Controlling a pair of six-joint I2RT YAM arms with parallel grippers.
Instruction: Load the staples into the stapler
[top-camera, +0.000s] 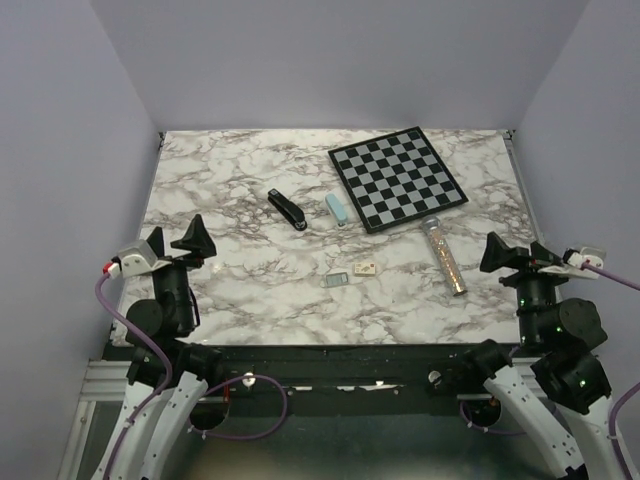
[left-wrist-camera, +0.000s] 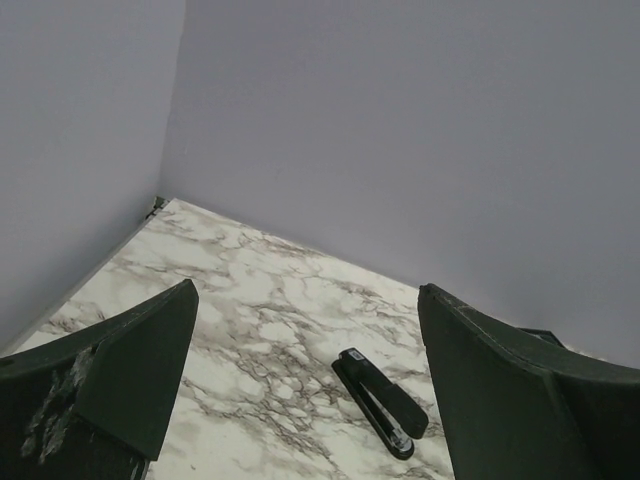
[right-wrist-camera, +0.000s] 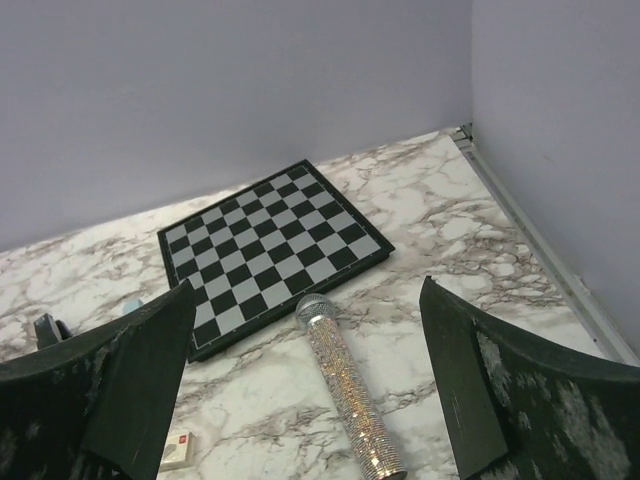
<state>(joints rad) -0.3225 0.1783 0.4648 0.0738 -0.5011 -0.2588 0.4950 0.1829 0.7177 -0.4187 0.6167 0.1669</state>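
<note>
From above, the stapler (top-camera: 287, 209) lies closed on the marble table (top-camera: 240, 290), a little left of the middle, pointing diagonally toward the far left. Just to its right is a light blue box (top-camera: 338, 209), and further right a chessboard (top-camera: 396, 178). The staples (top-camera: 337, 281) are a small grey strip lying flat nearer to the arms, just beside a small cream box (top-camera: 365, 268). A glittery microphone (top-camera: 444, 256) lies on the right side. The left gripper (top-camera: 177, 243) stands at the left edge of the table and the right gripper (top-camera: 515, 255) at the right edge, both well apart from the stapler and the staples.

In the left wrist view, the left gripper (left-wrist-camera: 307, 300) has its fingers (left-wrist-camera: 130, 370) spread wide with nothing between them. The stapler (left-wrist-camera: 380, 402) lies on the table ahead, between the two fingers.

In the right wrist view, the right gripper (right-wrist-camera: 307, 290) is also spread wide and holds nothing. Ahead of it lie the chessboard (right-wrist-camera: 270, 250) and the microphone (right-wrist-camera: 348, 395); the cream box (right-wrist-camera: 178, 452) shows beside the left finger (right-wrist-camera: 110, 400).
</note>
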